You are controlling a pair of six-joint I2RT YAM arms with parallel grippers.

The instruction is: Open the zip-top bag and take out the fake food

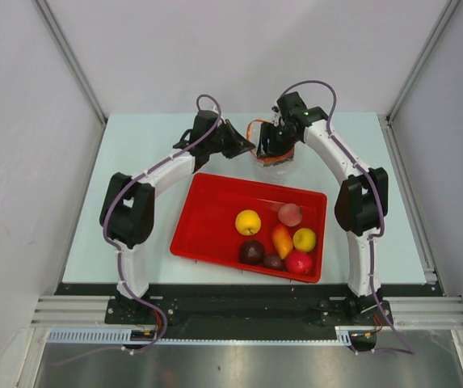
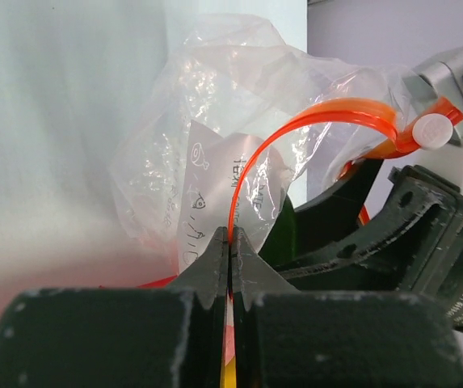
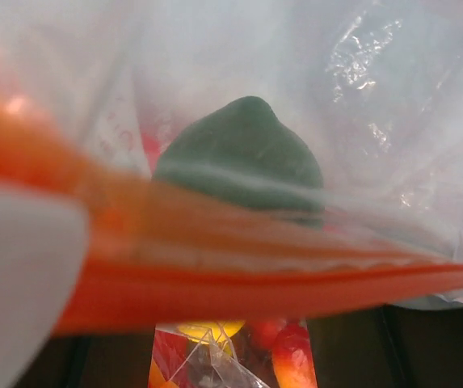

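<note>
The whole table (image 1: 134, 153) is viewed from above and behind, while the zip-top bag (image 2: 215, 105) – shared by all views – is faced closely from both wrists.

Bag (image 2: 215, 121): thin clear plastic, crinkled, glossy.
Zip strip (image 2: 320, 113): smooth orange plastic, a little shiny.
Tray (image 1: 207, 218): red plastic, glossy.
Food (image 1: 248, 221): smooth plastic, soft shine.
Left fingers (image 2: 207, 271): black, matt, scuffed.
Table (image 1: 142, 141): pale, matt.
Sheet (image 1: 247, 368) beyond near edge: brushed metal.
</note>
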